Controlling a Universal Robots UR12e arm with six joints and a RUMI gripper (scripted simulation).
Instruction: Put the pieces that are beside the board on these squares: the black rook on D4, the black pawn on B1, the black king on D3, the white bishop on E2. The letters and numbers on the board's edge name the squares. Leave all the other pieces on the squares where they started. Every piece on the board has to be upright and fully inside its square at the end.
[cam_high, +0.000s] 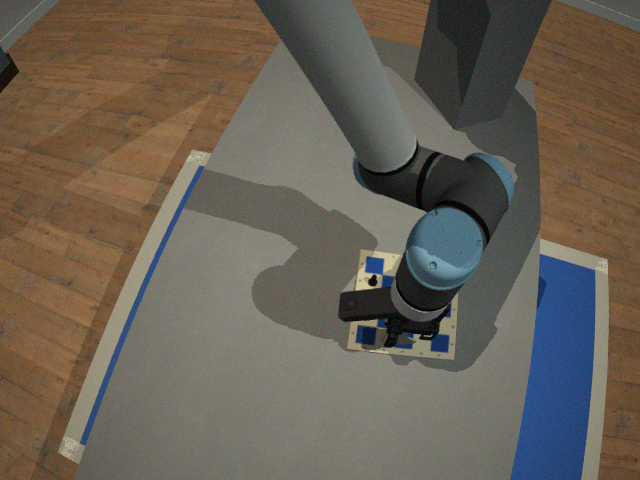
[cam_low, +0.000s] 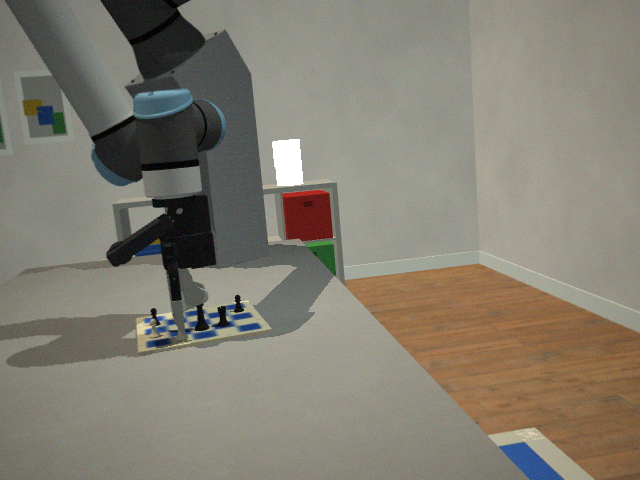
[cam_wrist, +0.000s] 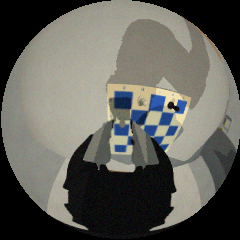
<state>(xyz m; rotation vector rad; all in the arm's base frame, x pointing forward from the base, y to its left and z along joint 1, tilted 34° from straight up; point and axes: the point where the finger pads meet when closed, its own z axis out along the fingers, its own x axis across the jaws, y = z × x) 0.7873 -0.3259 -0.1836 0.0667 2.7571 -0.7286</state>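
My gripper (cam_low: 178, 330) (cam_wrist: 122, 120) is slightly open, its fingertips low over E2 of the board (cam_high: 402, 354) (cam_low: 141, 349). The white bishop (cam_low: 181, 338) stands there between the parted fingers, mostly hidden; only its pale base shows. The black king (cam_low: 201, 321) stands upright on D3, just right of the fingers in the exterior view. The black rook (cam_low: 222, 317) stands upright on D4. A black pawn (cam_high: 372, 280) (cam_low: 153, 316) (cam_wrist: 171, 105) stands on B1.
A small white piece (cam_low: 154, 329) (cam_wrist: 142, 101) stands on D1, close left of the fingers in the exterior view. Another black pawn (cam_low: 237, 303) stands at the board's back right. The arm hides much of the board in the top view.
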